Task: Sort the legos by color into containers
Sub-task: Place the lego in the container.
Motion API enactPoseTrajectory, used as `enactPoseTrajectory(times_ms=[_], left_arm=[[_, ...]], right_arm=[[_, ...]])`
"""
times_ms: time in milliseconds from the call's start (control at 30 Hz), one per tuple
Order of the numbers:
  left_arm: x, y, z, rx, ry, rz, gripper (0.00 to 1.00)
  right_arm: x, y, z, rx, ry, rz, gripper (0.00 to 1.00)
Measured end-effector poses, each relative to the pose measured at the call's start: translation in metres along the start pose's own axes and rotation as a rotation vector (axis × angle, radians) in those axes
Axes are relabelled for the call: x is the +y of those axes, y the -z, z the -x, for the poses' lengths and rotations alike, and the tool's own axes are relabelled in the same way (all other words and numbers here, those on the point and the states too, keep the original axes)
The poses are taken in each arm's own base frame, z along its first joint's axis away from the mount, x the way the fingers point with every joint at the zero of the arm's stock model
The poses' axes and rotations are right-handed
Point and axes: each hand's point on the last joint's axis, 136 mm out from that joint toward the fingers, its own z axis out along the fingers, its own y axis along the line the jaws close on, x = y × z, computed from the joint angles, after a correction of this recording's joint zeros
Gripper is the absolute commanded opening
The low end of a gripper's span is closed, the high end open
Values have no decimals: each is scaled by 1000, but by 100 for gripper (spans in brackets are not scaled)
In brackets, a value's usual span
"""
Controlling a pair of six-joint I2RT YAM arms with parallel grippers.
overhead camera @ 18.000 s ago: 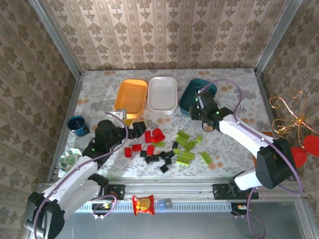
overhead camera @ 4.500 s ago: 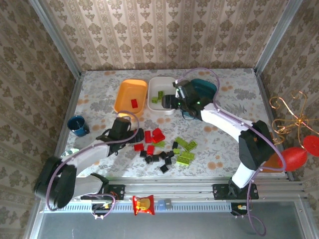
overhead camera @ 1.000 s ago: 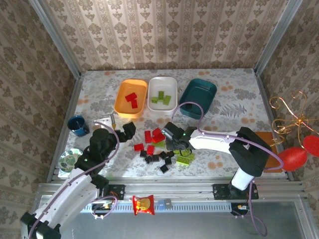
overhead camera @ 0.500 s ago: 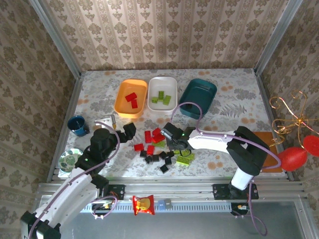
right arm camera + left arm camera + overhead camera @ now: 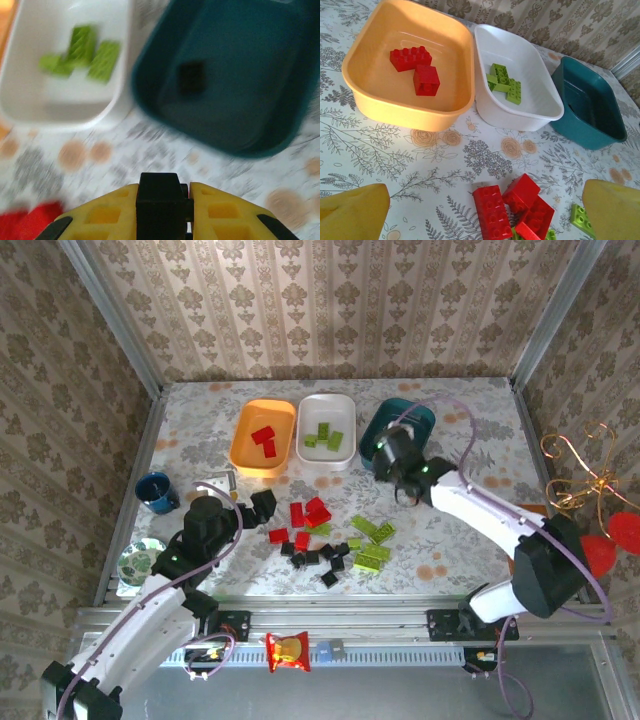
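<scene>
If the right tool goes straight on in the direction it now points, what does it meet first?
Probably the near wall of the dark teal tray: the right tool, shut on a black brick, points at it. Depth is unclear.

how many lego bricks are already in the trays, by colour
red plastic bricks in the orange plastic tray: 2
lime green plastic bricks in the white plastic tray: 3
black plastic brick in the dark teal plastic tray: 1
total: 6
</scene>
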Motion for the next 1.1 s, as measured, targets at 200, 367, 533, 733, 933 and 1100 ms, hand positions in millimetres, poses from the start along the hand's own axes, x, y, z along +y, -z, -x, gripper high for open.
enactPoseTrajectory(times_ms=[200, 367, 533, 733, 933, 1100], left_arm=[[-2, 0, -2, 12, 0, -11, 100], [-5, 1, 0, 20, 0, -15, 100], [-2, 1, -6, 48, 2, -3, 100], [-1, 1, -8, 55, 2, -3, 100], [0, -2, -10, 65, 1, 4, 100], [2, -6, -13, 75, 8, 12, 100]], right_arm=[[-35, -56, 43, 23, -47, -117, 25], [-46, -100, 42, 110, -28, -179, 41], [-50, -106, 49, 135, -15, -190, 64], [-40, -78, 56, 95, -19, -132, 70], [-7, -10, 22, 52, 30, 6, 73], [12, 7, -48, 139, 108, 81, 75]])
